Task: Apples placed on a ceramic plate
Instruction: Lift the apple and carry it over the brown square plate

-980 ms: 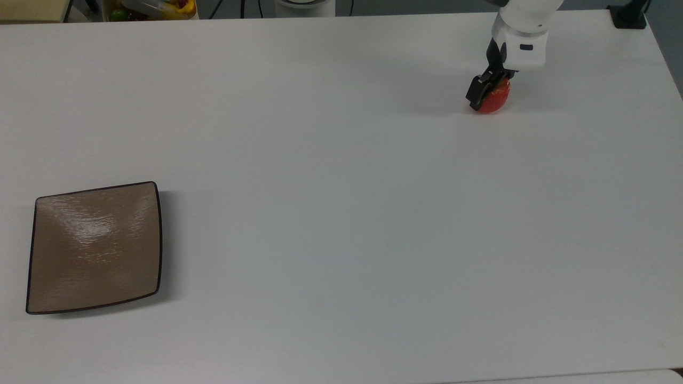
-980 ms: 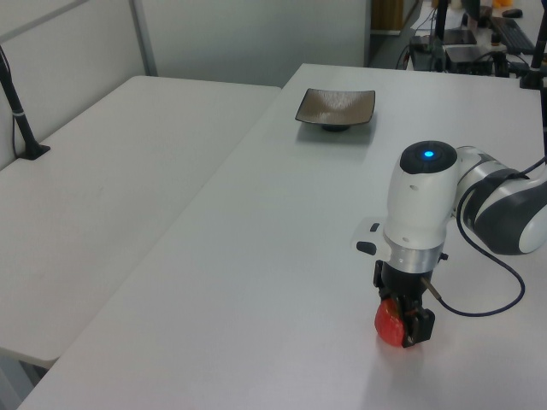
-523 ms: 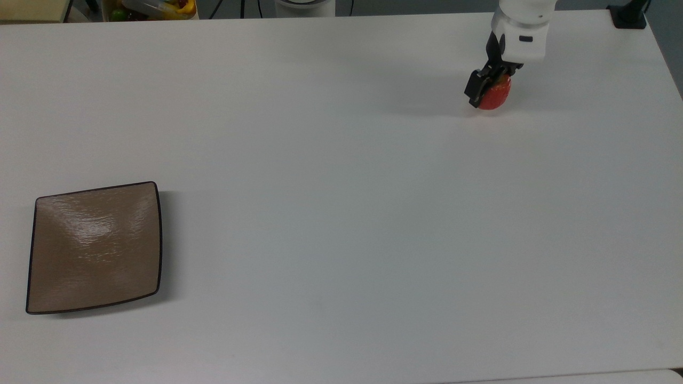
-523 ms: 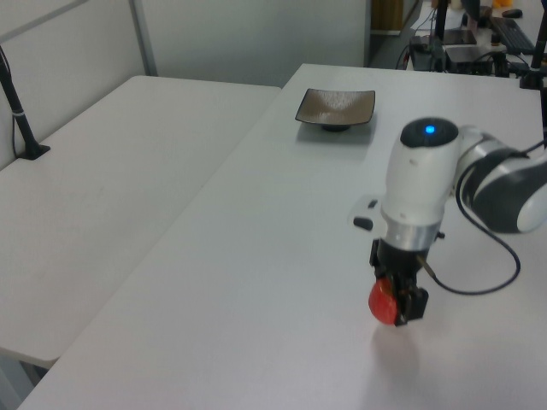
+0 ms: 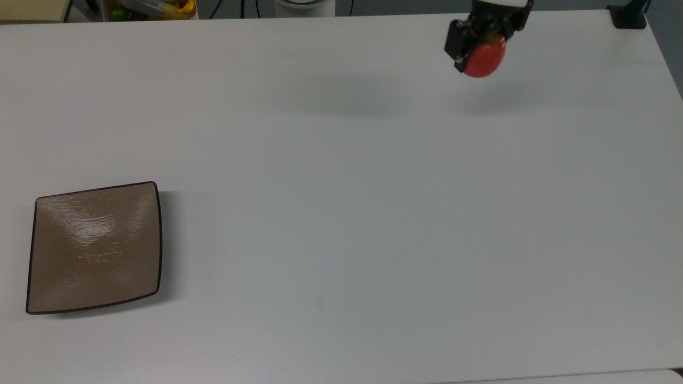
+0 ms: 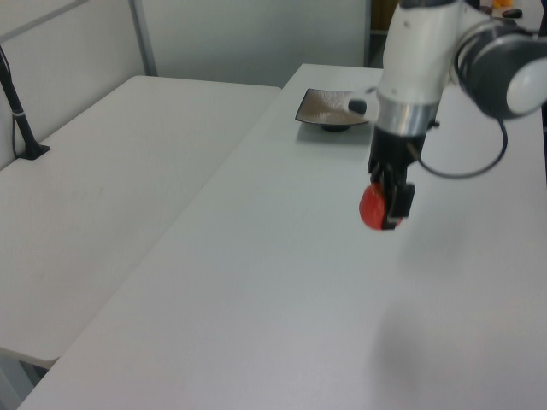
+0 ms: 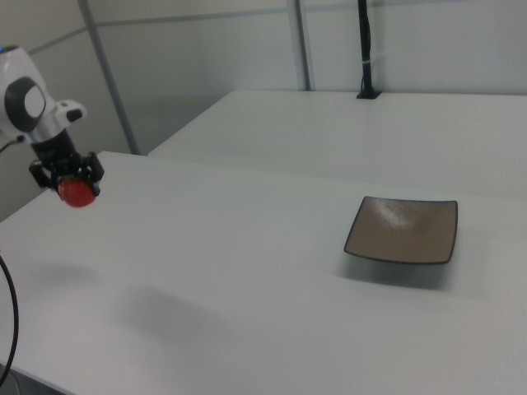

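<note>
A small glossy red apple (image 5: 484, 58) hangs well above the white table, held between the black fingers of my gripper (image 5: 480, 45), which is shut on it. The apple (image 6: 373, 207) and gripper (image 6: 386, 198) appear mid-air in the left view, and at the right view's far left as apple (image 7: 76, 192) and gripper (image 7: 69, 176). The square tan-brown ceramic plate (image 5: 94, 247) with a dark rim lies bare at the top view's lower left, far from the apple. The plate (image 6: 329, 108) is partly behind my arm in the left view; the plate (image 7: 403, 229) sits at the right view's right.
A wide white table (image 5: 341, 213) stretches between apple and plate. A black cable (image 6: 479, 162) loops from the arm. A second white table (image 6: 111, 188) stands beside, with a black post (image 6: 19, 111) on it. A bin of colourful items (image 5: 152, 8) sits beyond the far edge.
The gripper has lifted the apple off the table and carried it up and slightly toward the top view's left; its shadow now lies apart from it on the table.
</note>
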`<state>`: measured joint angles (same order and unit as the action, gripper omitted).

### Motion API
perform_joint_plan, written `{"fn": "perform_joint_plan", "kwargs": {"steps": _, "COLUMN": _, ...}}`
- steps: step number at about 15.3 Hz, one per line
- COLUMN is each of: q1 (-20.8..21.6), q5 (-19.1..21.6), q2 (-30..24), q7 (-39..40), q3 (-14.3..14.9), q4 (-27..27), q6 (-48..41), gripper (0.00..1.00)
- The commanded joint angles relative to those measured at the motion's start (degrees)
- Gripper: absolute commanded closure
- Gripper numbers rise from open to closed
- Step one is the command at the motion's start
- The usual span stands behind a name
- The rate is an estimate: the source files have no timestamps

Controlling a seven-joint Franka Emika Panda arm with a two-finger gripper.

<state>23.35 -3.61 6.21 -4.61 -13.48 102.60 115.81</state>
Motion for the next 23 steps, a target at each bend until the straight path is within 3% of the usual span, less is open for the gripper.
{"fn": "perform_joint_plan", "kwargs": {"steps": 1, "q1": -0.2, "q5": 3.4, "q2": -2.9, "q7": 6.8, "q3": 5.3, "q4": -3.3, "q6": -7.5, "gripper": 1.0}}
{"fn": "perform_joint_plan", "kwargs": {"steps": 6, "q1": -0.3, "q5": 7.1, "q2": -3.8, "q7": 20.2, "q3": 17.1, "q4": -7.3, "q6": -13.0, "gripper": 1.0}}
{"fn": "perform_joint_plan", "kwargs": {"steps": 11, "q1": -3.4, "q5": 7.0, "q2": -2.0, "q7": 29.4, "q3": 23.5, "q4": -7.9, "q6": -12.4, "gripper": 1.0}}
{"fn": "perform_joint_plan", "kwargs": {"steps": 14, "q1": -5.8, "q5": 7.1, "q2": 3.3, "q7": 31.9, "q3": 27.1, "q4": -13.7, "q6": -12.5, "gripper": 1.0}}
{"fn": "perform_joint_plan", "kwargs": {"steps": 19, "q1": -14.6, "q5": 7.0, "q2": 13.6, "q7": 33.4, "q3": 27.3, "q4": -24.4, "q6": -7.8, "gripper": 1.0}}
{"fn": "perform_joint_plan", "kwargs": {"steps": 23, "q1": -18.7, "q5": 7.0, "q2": 20.9, "q7": 33.0, "q3": 27.0, "q4": -27.8, "q6": 1.0, "gripper": 1.0}}
